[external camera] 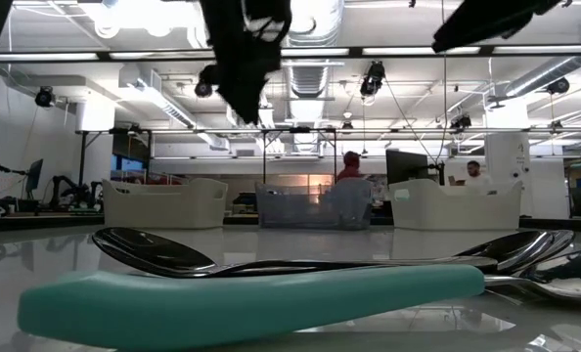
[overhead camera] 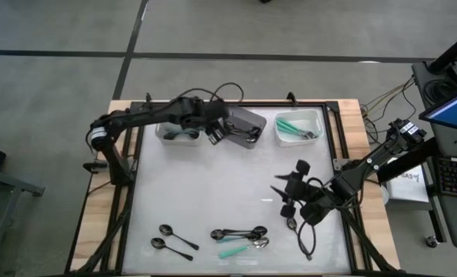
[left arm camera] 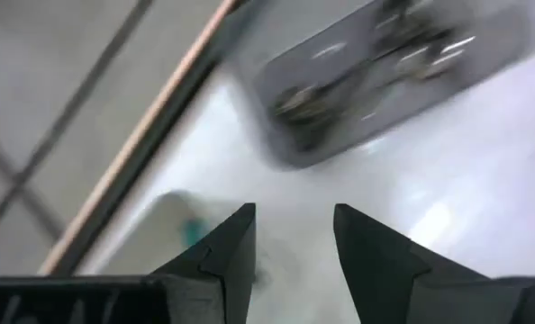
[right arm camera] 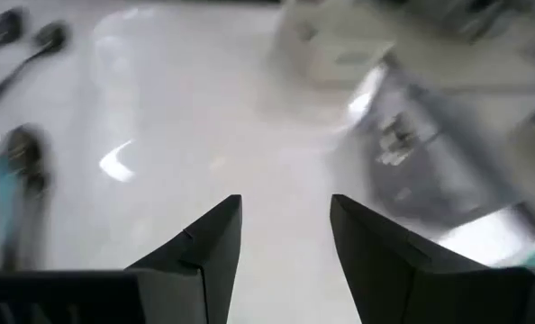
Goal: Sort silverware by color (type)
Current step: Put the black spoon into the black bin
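Spoons of shiny dark metal and a teal-handled one (overhead camera: 233, 250) lie near the table's front edge; we judge them light, stiff and slippery, best pinched mid-handle. Left gripper (overhead camera: 213, 136) and right gripper (overhead camera: 291, 187) both stand apart, empty.

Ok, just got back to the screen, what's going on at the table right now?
The robot is sorting spoons by type. The left gripper hangs open and empty at the far side, between the left bin and the grey middle bin holding dark spoons. The right gripper is open and empty over the bare table. Teal-handled spoons lie in the right bin. Several spoons wait at the near edge.
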Tool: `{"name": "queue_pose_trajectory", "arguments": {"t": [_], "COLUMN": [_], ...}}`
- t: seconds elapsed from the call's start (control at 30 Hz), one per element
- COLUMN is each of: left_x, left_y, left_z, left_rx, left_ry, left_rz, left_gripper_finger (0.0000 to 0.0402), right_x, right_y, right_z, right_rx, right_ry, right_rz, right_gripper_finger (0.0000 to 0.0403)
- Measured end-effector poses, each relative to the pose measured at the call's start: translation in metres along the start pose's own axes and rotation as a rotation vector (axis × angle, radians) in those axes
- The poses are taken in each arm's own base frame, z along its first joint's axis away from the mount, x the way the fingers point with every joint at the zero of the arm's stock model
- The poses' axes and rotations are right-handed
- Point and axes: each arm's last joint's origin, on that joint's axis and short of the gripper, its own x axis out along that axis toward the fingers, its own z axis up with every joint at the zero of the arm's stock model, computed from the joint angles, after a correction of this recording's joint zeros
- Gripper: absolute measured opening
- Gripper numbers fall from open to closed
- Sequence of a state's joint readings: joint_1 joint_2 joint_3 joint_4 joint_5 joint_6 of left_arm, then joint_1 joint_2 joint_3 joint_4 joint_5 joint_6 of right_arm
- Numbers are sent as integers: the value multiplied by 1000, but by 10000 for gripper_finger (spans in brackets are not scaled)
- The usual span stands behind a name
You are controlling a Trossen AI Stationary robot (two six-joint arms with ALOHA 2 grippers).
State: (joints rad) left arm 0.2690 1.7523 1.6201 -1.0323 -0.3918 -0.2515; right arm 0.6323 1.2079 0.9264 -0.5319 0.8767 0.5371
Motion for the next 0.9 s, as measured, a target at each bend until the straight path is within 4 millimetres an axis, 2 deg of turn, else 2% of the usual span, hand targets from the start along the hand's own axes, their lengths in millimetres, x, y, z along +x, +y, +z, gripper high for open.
{"name": "queue_pose_trajectory", "arguments": {"t": [0.13, 0.3, 0.37, 0.43, 0.63, 0.9], "left_x": [-23, -56, -68, -79, -100, -102], "left_y": [-40, -100, -124, -141, -159, -161], "left_z": [0, -15, -23, -35, -56, -59], "left_rx": [-24, -44, -43, -37, -136, -165], "left_ry": [-102, -232, -293, -351, -475, -480], "left_rz": [-120, -288, -310, -259, -143, -133], "left_gripper_finger": [129, 129, 129, 129, 129, 129], "right_x": [-1, -8, -14, -20, -29, -18], "right_y": [1, -1, 1, 5, 25, 69], "right_z": [-9, -34, -46, -57, -86, -100], "right_rx": [73, 165, 169, 185, 278, 327], "right_ry": [163, 526, 623, 695, 810, 898], "right_rz": [130, 215, 198, 192, 176, 325], "right_gripper_finger": [164, 164, 164, 164, 164, 164]}}
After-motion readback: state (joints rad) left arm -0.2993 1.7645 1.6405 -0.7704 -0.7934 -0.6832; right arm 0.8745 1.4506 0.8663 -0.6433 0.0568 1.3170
